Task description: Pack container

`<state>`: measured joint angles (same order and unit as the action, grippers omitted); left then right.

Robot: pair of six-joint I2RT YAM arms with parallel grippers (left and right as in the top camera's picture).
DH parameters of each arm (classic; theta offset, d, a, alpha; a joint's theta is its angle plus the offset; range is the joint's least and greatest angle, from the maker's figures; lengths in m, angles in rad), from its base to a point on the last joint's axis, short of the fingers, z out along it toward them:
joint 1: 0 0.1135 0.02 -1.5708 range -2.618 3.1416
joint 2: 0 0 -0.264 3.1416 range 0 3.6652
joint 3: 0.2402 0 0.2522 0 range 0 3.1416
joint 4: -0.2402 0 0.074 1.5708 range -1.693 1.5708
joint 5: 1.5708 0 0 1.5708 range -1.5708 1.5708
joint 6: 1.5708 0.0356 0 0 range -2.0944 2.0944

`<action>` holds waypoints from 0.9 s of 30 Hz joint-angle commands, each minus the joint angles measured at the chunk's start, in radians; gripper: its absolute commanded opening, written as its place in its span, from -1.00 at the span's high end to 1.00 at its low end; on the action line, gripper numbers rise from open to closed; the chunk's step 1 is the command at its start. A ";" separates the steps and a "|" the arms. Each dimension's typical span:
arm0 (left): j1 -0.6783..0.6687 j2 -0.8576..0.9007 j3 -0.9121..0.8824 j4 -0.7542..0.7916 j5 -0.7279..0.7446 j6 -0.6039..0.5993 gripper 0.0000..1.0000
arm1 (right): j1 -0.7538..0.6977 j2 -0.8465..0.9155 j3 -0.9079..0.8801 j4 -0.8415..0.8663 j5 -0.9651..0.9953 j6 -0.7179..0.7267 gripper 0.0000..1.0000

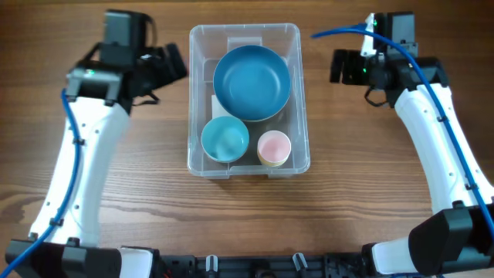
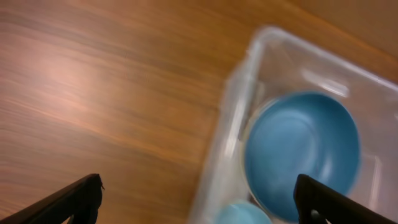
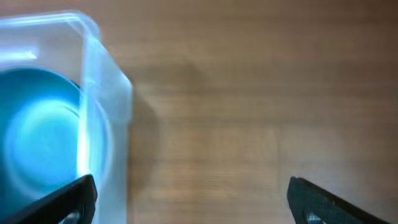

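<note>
The clear plastic container [image 1: 196, 93] stands in the middle of the wooden table. Inside it lie a large dark blue bowl [image 1: 252, 82], a small light blue bowl [image 1: 225, 139] and a small pink cup [image 1: 273, 147]. My left gripper [image 1: 171, 66] is open and empty, left of the container's far end. In the left wrist view [image 2: 198, 202] the container wall [image 2: 227, 134] and the large blue bowl [image 2: 305, 149] show between the fingers. My right gripper [image 1: 341, 66] is open and empty to the container's right. The right wrist view [image 3: 189, 199] shows the container's corner [image 3: 99, 68].
Bare wooden table [image 1: 370, 185] lies on both sides of the container and in front of it. A black rail [image 1: 247, 266] runs along the front edge. Blue cables run along both white arms.
</note>
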<state>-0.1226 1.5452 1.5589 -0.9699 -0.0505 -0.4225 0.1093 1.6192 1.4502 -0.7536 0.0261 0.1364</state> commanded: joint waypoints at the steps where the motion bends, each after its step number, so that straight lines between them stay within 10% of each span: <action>1: 0.080 0.035 0.011 0.009 0.031 0.056 -1.00 | 0.010 0.012 0.021 0.098 -0.002 -0.003 -0.99; 12: 0.154 -0.030 -0.001 -0.014 0.104 0.236 -1.00 | 0.010 -0.192 0.002 0.092 0.030 0.073 -0.99; 27: 0.153 -0.967 -0.828 0.168 0.173 0.172 -0.99 | 0.011 -1.079 -0.743 0.063 0.109 0.193 -1.00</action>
<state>0.0265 0.6228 0.7628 -0.7959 0.1036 -0.2298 0.1173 0.5926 0.7162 -0.6743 0.1139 0.3099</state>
